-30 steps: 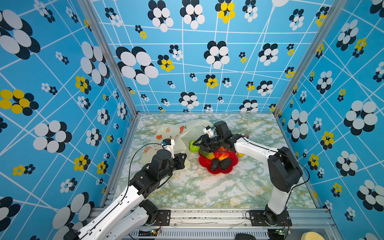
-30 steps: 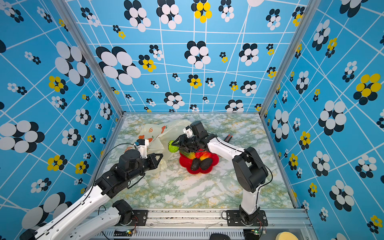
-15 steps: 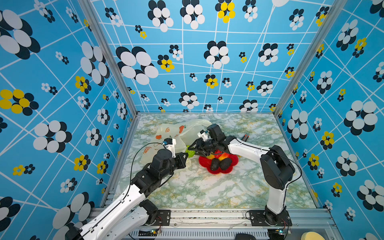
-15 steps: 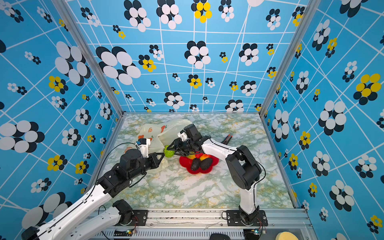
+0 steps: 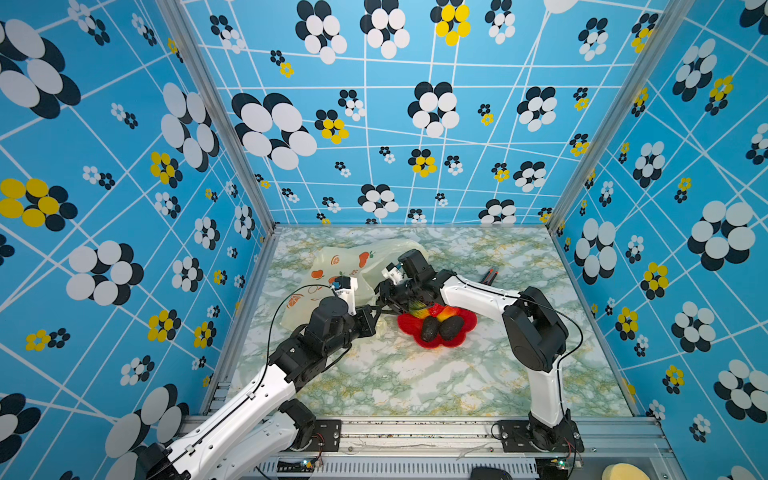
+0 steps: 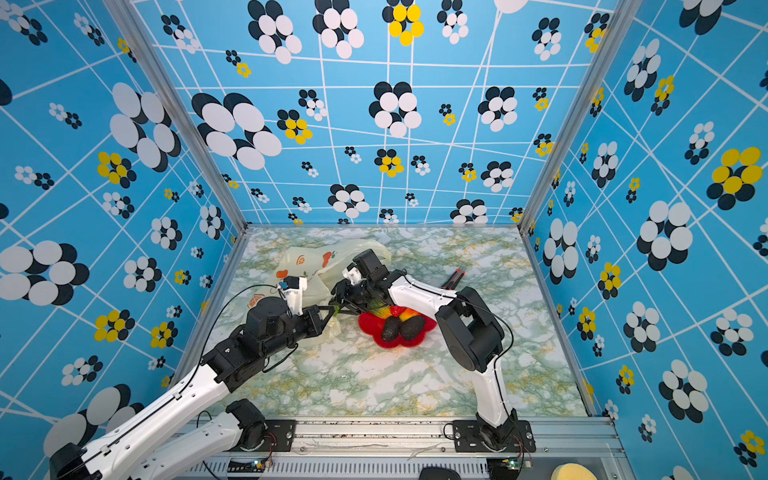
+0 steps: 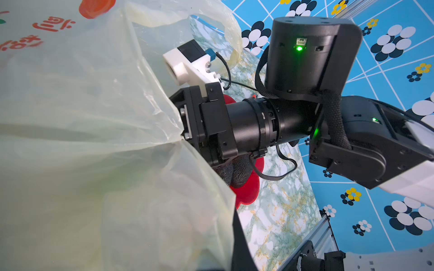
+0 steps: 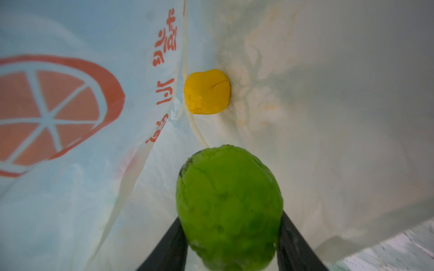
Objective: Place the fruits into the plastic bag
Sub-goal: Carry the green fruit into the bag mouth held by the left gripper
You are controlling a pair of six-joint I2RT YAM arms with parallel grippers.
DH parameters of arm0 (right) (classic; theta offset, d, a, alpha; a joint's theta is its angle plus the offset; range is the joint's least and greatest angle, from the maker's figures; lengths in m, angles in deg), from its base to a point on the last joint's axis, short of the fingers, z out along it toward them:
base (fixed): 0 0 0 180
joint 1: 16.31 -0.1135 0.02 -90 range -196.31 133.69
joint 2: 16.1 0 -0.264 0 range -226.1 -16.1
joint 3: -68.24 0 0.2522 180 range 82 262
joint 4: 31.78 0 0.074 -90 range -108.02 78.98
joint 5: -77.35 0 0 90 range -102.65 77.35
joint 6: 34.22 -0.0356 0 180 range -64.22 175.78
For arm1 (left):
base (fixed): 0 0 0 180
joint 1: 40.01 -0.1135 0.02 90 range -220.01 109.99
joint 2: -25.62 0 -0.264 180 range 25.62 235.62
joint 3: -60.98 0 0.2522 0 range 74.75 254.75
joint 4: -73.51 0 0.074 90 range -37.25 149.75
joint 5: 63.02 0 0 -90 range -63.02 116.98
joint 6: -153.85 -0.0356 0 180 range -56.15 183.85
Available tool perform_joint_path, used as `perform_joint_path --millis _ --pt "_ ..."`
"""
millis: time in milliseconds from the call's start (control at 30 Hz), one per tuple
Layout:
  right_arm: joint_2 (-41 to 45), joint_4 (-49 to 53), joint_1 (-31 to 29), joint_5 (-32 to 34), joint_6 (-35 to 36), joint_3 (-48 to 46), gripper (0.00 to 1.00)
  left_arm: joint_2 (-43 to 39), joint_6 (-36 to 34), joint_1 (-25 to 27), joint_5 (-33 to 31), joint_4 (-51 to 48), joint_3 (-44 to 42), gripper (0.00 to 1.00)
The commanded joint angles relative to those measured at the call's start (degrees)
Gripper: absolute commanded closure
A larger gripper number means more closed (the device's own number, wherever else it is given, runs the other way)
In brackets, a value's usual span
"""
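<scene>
In both top views the plastic bag lay crumpled on the marbled tabletop, toward the back left. The left claw was closed tight on the bag's near edge, holding the mouth up. The right claw reached across the middle into that mouth, and the film hid its tips. Just beside the mouth, partly under the right arm, sat the red plate. It carried two dark oval fruits side by side and a red-orange fruit that the arm half covered. An orange-black cutter lay well apart, behind that arm.

In the left wrist view the bag's film filled most of the frame and draped over the left claw, so little of the claw could be seen. The right arm's black wrist pushed into the opening. Behind it showed a lobe of the plate and the dark fruits.

In the right wrist view the right claw was partway open and clamped on a green fruit, with a black finger on each side. It was inside the bag. A yellow fruit rested deeper in, against a fold beside the orange-slice print.
</scene>
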Motion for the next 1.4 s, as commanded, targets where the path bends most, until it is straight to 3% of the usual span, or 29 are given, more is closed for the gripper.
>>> perform_joint_path --millis 0,233,333,433,833,1367 --pt "-2.1 1.5 -1.1 0.5 0.7 3.4 0.59 0.8 -0.7 0.5 1.5 2.3 0.3 1.00" --pt "-4.8 1.8 -2.1 0.5 0.3 7.3 0.49 1.1 -1.4 0.5 1.8 2.3 0.4 1.00" --pt "-5.0 1.8 -2.2 0.4 0.4 7.6 0.31 0.8 -1.6 0.6 1.6 1.9 0.3 1.00" --pt "-4.8 1.9 -2.3 0.4 0.7 7.5 0.24 0.7 -1.6 0.6 1.3 1.9 0.1 1.00" --pt "-3.8 1.8 -2.3 0.7 1.3 5.7 0.16 0.8 -1.1 0.6 1.1 2.1 -0.1 1.00" --pt "-1.9 4.3 -2.3 2.6 4.3 5.0 0.14 0.4 0.2 0.6 0.6 2.2 -0.9 1.00"
